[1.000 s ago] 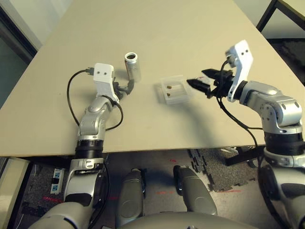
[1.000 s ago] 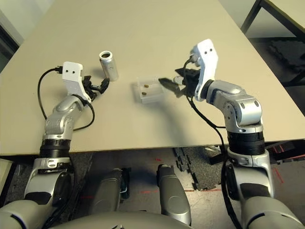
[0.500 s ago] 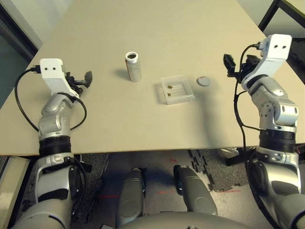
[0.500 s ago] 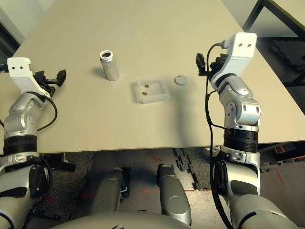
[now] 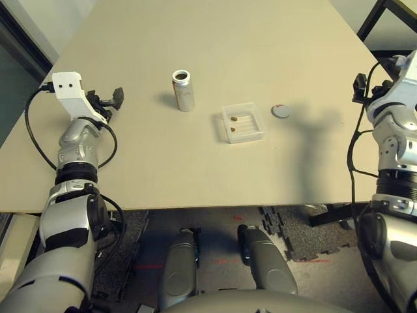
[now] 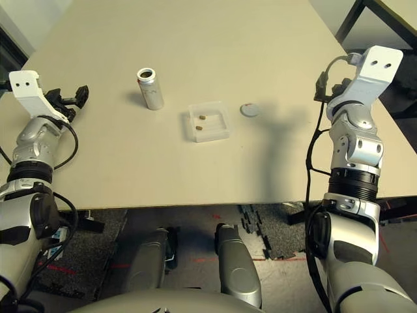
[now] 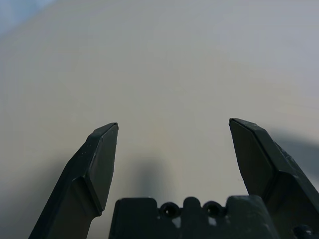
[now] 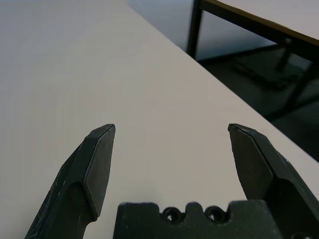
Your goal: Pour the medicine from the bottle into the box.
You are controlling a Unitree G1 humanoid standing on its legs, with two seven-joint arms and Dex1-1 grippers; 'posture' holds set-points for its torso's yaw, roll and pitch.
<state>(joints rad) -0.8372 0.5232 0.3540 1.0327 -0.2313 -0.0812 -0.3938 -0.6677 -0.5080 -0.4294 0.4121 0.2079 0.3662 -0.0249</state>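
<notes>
Two tiny brown oval pills (image 5: 232,124) lie in the small shallow square box of clear plastic (image 5: 243,122), which sits on the broad beige table (image 5: 260,39) about midway between the arms. To the robot's left of the box, well apart from it, the small silver-grey cylindrical bottle (image 5: 184,90) stands upright with its mouth open. Its flat grey round cap marked red (image 5: 281,111) lies flat on the table just beside the box on the robot's right. Judging by this layout, the pour looks done: medicine is in the box, and the bottle is set down on its base and uncapped. Whether any pills remain inside the bottle cannot be told. What may be left, if anything, is putting the cap back on, though the task sentence does not ask for that. The left gripper (image 7: 172,149) is out near the table's left edge, well away from the bottle, its two black fingers spread wide with nothing between them and only bare tabletop ahead. The right gripper (image 8: 172,152) is likewise parted wide and empty, raised near the table's right edge, looking along the tabletop toward a dark-framed second table (image 8: 259,25) beyond. Neither claw touches any task object.
</notes>
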